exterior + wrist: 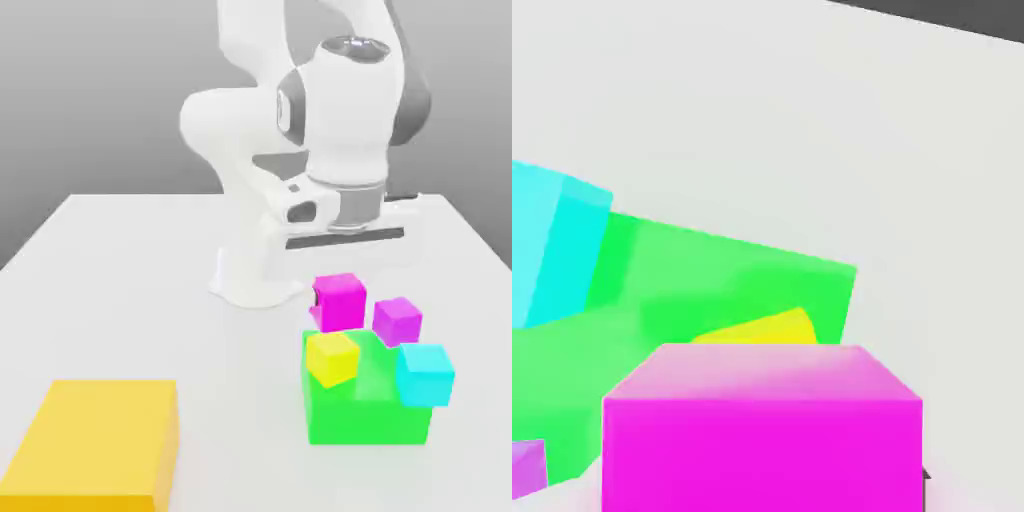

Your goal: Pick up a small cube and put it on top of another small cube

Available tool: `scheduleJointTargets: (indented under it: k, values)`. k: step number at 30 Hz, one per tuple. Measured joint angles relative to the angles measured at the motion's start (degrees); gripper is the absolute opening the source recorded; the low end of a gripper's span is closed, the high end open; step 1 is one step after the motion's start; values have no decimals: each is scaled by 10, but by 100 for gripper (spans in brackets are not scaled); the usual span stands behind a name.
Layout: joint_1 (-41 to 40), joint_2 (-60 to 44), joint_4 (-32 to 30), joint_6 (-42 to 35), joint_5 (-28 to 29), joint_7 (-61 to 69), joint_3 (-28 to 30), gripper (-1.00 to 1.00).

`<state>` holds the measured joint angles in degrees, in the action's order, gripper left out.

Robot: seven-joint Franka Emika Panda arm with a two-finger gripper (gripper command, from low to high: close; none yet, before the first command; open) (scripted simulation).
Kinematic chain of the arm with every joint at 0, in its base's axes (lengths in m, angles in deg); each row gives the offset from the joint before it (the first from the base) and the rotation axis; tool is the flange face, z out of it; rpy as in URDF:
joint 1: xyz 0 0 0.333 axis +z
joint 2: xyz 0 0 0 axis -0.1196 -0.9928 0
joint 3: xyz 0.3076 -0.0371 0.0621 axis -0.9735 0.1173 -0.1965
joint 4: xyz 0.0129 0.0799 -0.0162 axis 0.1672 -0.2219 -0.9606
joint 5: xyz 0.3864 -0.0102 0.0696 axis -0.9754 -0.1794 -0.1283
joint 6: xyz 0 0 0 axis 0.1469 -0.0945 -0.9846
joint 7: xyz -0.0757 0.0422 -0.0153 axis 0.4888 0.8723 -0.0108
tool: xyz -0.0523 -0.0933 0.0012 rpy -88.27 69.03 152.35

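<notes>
The small cube (340, 300), hot pink-magenta, sits right under my hand, just behind the green block (365, 410). My gripper (338, 286) is shut on it, a dark fingertip showing at its side. In the hand view the small cube (762, 430) looms close, with the green block (732, 280) beyond it. A small yellow cube (331, 358) rests on the green block's top. A violet-purple small cube (397, 320) is next to the pink one, on the exterior view's right.
A cyan cube (425, 374) sits at the green block's corner on the exterior view's right. A big flat yellow block (95, 440) lies at the front on the exterior view's left. The robot's base (255, 280) stands just behind the cubes.
</notes>
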<state>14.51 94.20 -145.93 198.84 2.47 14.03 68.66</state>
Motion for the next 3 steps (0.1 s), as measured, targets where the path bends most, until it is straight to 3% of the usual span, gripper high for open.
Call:
scheduleJointTargets:
  k: [3]
  values:
    - [0,0,0,0,0,0,0,100]
